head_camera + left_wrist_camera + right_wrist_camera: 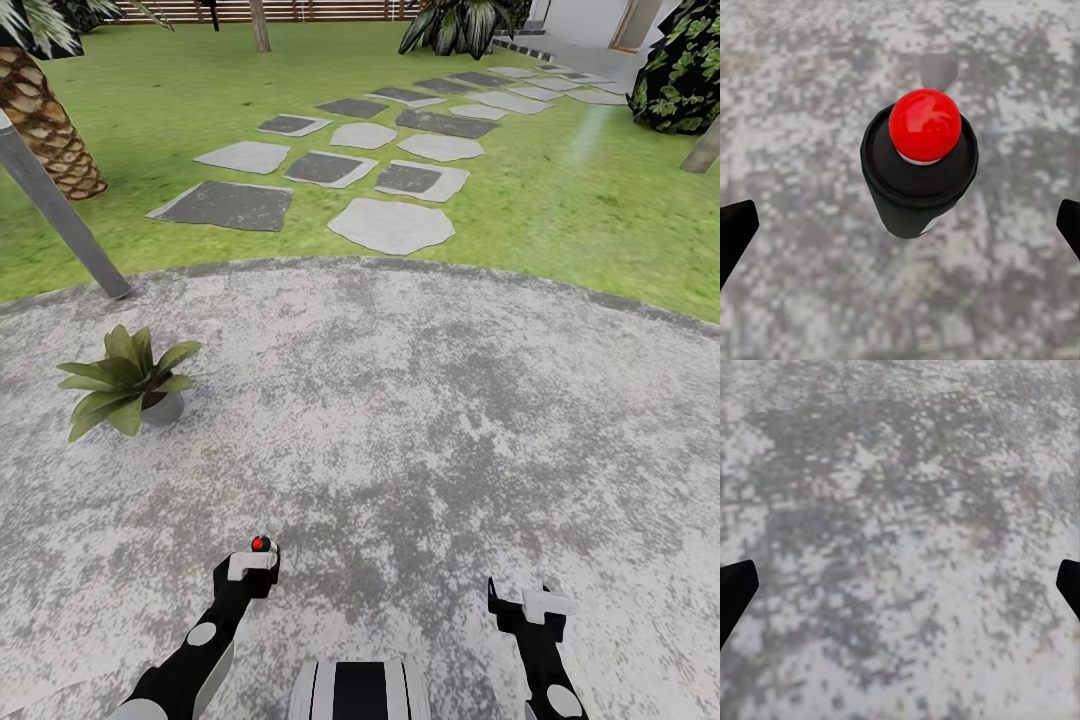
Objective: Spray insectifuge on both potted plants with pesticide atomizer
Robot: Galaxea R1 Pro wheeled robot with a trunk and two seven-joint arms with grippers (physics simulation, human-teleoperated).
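Mottled grey stone patio (420, 400) spreads under me, with lawn (560, 200) and stepping stones (390, 225) beyond. My left gripper (258, 562) has the pesticide atomizer (919, 171) at it, red top (924, 124) up; my fingertips (735, 229) sit wide at the edges of the wrist view, so I cannot tell whether they clamp the bottle. My right gripper (520, 600) hangs over bare stone, fingers spread with nothing between them. One potted plant (125, 380) sits ahead to my left, near a grey pole (60, 215).
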